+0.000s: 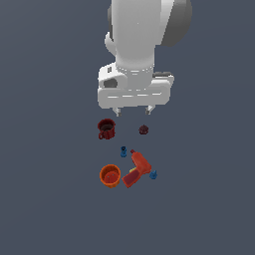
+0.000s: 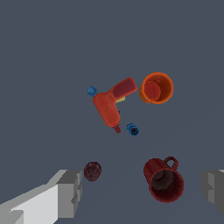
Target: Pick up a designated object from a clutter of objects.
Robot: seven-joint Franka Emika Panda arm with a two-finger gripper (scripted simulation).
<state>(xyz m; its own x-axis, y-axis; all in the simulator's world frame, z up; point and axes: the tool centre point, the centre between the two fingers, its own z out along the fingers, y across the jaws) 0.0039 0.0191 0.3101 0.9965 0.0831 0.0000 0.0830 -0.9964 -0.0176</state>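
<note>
Arm: white Franka body fills the upper middle of the exterior view, wrist pointing down. Gripper (image 1: 133, 110) hangs above the far end of the clutter, two short fingertips well apart, jaws spread, nothing between them. In the wrist view both grey fingers (image 2: 70, 192) sit at the frame edges with open floor between

Floor (image 1: 50, 199): flat dark grey-blue, everything rests on it

Toy drill (image 1: 138, 169): red-orange, lying on its side (yellow patch showing near the handle), just to the exterior view's right of the cup

Orange cup (image 1: 110, 176): upright, mouth up, nearest item in the exterior view, close beside the drill's handle but not clearly touching

Dark red mug (image 1: 106, 129): upright, handle visible, at the far left of the group, below and left of the gripper

Maroon knob (image 1: 143, 130): tiny, far right, level with the mug, well apart from it

Designated dark-blue piece (image 1: 123, 152): upright, narrower at top, between mug and cup, just beside the drill's nose; untouched, well apart from the fingers. Seen from above in the wrist view (image 2: 132, 129)

Lighter blue piece (image 1: 153, 175): squat, on the right side of the drill, touching or nearly so
</note>
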